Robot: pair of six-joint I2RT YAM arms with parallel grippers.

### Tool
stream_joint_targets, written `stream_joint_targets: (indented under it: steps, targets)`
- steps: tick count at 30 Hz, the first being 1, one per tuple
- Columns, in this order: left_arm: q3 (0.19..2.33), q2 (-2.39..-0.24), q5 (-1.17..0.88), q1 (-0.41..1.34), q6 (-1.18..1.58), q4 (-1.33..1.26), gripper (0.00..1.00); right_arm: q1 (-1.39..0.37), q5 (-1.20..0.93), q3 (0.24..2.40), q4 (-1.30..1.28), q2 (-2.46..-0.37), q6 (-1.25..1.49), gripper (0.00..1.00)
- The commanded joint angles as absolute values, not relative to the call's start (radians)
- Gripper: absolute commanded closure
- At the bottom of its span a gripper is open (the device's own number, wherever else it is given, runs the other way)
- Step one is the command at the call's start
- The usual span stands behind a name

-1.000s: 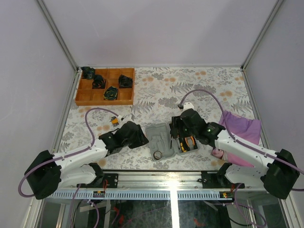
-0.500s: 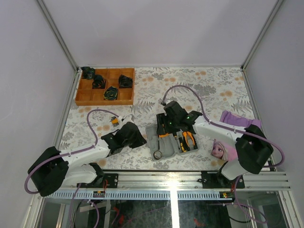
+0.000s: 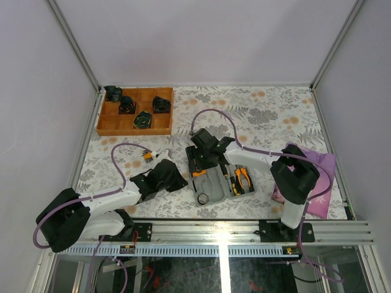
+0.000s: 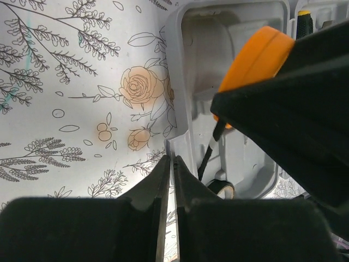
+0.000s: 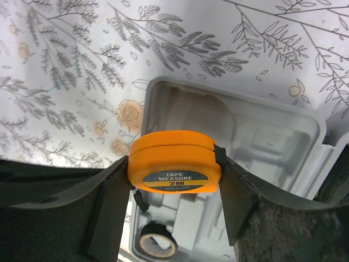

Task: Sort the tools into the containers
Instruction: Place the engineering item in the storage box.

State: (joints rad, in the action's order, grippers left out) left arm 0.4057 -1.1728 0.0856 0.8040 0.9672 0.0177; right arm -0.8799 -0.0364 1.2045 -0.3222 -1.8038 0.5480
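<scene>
At the far left one wooden tray [image 3: 131, 132] is sitting on the flowered tabletop [image 3: 269, 110], carrying four black parts [image 3: 143, 119] in its compartments. Nearer me, the left pincer [image 4: 170, 166] is lying low with its jaws pressed together, the tips touching the left rim of the single grey case [image 3: 214, 183]; I cannot tell whether any of that rim is caught between them. The case is lying open in two halves, and one small roll of tape [image 5: 156, 240] is resting in the near corner of the left half. Above that same half the right pincer [image 5: 175, 180] is hovering, spread fairly wide, its two fingers [image 5: 106, 202] clamping the opposite edges of the one round orange tape measure [image 5: 175, 164], which is hanging clear of the recess. In the right half one pair of pliers [image 3: 244, 179] is lying beside one screwdriver [image 3: 233, 181]. At the far right one purple cloth [image 3: 321, 168] is lying on the tabletop.
</scene>
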Motion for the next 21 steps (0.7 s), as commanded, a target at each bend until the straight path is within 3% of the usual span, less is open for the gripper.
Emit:
stream_joint_targets:
  steps: [1, 10, 21]
  targets:
    - [0.380, -1.169, 0.091, 0.796, 0.963, 0.020, 0.97, -0.895, 0.027, 1.286, -0.364, -1.840, 0.525, 0.95]
    - [0.379, -1.160, 0.088, 0.796, 0.963, 0.025, 0.98, -0.908, 0.050, 1.348, -0.433, -1.914, 0.515, 0.90]
    - [0.378, -1.139, 0.099, 0.796, 0.968, 0.048, 0.95, -0.911, 0.063, 1.384, -0.495, -1.926, 0.531, 0.57]
